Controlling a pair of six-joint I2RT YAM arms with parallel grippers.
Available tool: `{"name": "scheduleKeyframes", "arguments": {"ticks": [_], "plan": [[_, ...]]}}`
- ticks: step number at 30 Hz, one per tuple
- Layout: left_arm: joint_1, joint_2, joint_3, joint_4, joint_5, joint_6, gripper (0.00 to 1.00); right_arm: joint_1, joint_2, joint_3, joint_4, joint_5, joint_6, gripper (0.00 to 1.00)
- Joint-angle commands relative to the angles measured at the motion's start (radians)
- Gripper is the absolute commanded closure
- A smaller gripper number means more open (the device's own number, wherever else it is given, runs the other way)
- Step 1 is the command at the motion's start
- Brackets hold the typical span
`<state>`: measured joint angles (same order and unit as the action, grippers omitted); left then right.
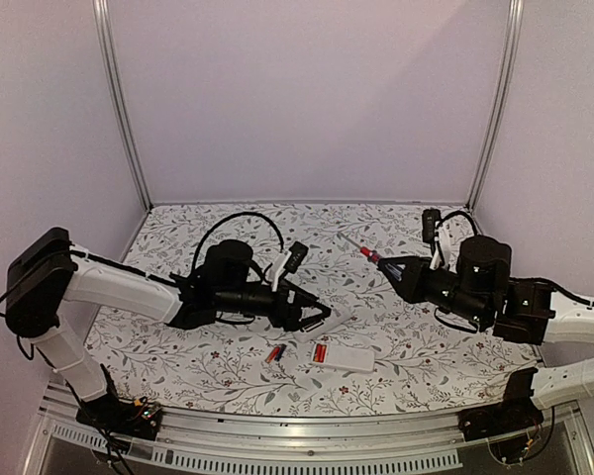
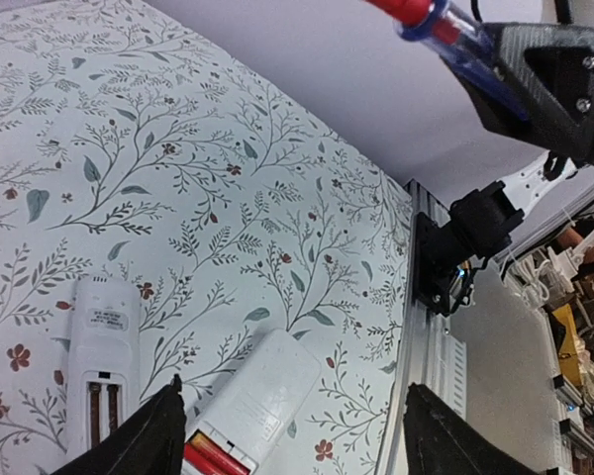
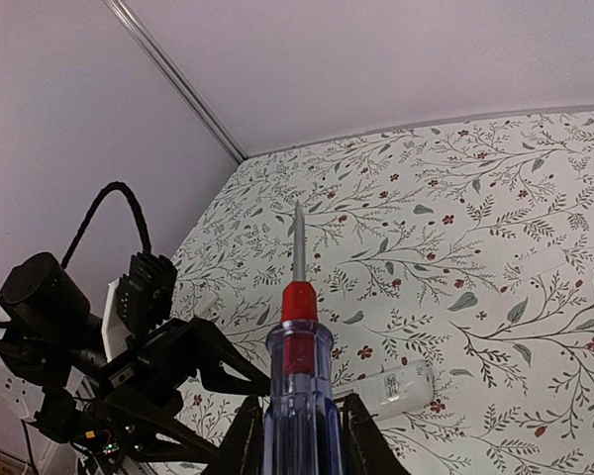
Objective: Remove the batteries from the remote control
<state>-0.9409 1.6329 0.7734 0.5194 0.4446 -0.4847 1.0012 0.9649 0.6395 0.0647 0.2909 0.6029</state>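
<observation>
**Two arms over a table (image 1: 178,366).** The table is covered with a pale cloth printed in leafy sprigs and small red flowers.

- **Left arm (image 1: 119,287):** white links with black joints, running low and nearly level toward the centre. The left fingers (image 2: 139,445), black and wedge-shaped, are spread wide and hold nothing.
- **Right arm (image 1: 574,322):** reaches in from the opposite side with its wrist raised. The right fingers (image 3: 246,440) are closed on the handle of a screwdriver (image 3: 297,336) and hold it clear of the table. Its shaft points away from them toward the far left of the table. The handle is clear blue plastic with a red collar, and the shaft is thin grey metal.
- **Remote control (image 2: 262,391):** a slim white plastic oblong with rounded corners, lying flat on the table directly ahead of the left fingers. In the left wrist view its near end sits in the gap between them. The recess at that end holds batteries (image 2: 213,458), glossy red cylinders; how many cannot be told.
- **White piece (image 2: 104,346):** also oblong, bearing a small printed label and two dark narrow slots. It lies flat just outside one left finger, beside the remote control and not touching it.
- **Loose battery (image 1: 274,353):** red with dark ends, lying on the table near the left fingers. It is on the side toward the arm bases, apart from the remote control.
</observation>
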Motion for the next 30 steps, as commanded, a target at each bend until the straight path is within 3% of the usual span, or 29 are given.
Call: {"name": "scheduleKeyframes", "arguments": {"ticks": [1, 14, 30], "plan": [[-0.035, 0.123, 0.123, -0.133, 0.041, 0.077, 0.26, -0.003, -0.039, -0.024, -0.016, 0.058, 0.028, 1.00], [-0.052, 0.367, 0.341, -0.415, -0.019, 0.219, 0.27, -0.003, -0.077, -0.054, -0.025, 0.075, 0.049, 1.00], [-0.076, 0.358, 0.286, -0.452, -0.038, 0.265, 0.23, -0.004, -0.053, -0.050, -0.025, 0.077, 0.048, 1.00]]}}
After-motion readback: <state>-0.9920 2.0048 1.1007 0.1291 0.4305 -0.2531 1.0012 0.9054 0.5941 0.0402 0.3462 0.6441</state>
